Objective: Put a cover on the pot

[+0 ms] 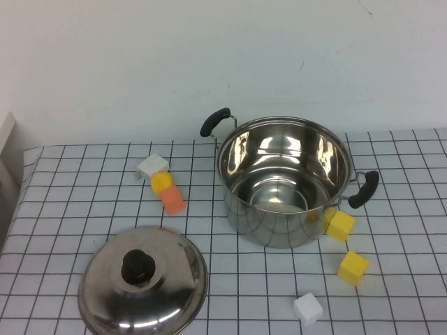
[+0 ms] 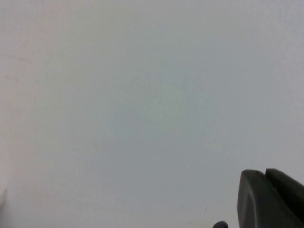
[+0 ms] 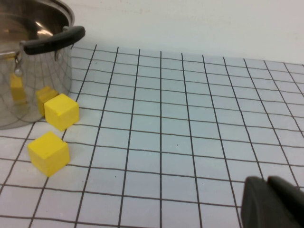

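The steel pot (image 1: 272, 227) stands open and empty at the middle right of the checked table, with black handles at its far left and near right. The domed steel lid (image 1: 167, 293) with a black knob (image 1: 138, 266) lies flat on the table at the front left, apart from the pot. Neither arm shows in the high view. My left gripper (image 2: 264, 174) is shut, empty, and faces a bare wall. My right gripper (image 3: 266, 181) is shut and empty, low over the table to the right of the pot (image 3: 28, 76).
A white block (image 1: 152, 166), a yellow piece (image 1: 163, 181) and an orange block (image 1: 172, 201) lie left of the pot. Two yellow blocks (image 1: 340, 225) (image 1: 353, 267) and a white block (image 1: 308, 308) lie at its front right. The yellow blocks also show in the right wrist view (image 3: 61, 111) (image 3: 48, 153).
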{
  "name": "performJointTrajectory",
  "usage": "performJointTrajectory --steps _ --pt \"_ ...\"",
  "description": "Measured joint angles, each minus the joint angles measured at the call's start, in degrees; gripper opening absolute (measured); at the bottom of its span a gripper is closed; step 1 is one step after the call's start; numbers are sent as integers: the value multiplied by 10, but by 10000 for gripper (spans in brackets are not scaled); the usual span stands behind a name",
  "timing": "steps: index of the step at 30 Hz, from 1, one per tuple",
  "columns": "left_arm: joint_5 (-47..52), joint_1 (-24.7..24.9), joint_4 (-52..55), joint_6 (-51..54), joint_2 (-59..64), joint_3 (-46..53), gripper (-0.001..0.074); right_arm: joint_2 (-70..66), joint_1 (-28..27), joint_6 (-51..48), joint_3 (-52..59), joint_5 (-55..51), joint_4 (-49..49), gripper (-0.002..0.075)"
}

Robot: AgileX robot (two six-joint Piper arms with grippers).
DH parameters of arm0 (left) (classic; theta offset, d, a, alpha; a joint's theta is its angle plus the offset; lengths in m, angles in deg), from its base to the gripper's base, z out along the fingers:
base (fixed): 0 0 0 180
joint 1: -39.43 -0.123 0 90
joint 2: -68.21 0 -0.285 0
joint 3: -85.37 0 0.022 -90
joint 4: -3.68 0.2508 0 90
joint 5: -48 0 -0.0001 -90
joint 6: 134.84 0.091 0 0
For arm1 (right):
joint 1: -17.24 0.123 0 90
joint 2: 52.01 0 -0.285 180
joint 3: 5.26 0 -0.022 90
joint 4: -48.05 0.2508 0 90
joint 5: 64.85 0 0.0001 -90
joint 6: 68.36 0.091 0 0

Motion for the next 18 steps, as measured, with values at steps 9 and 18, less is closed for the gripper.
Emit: performJointTrajectory --steps 9,18 --pt "-179 0 22 7 208 -57 -1 0 0 0 0 0 0 9" --pt "-301 0 117 -114 466 -58 -1 0 0 0 0 0 0 9"
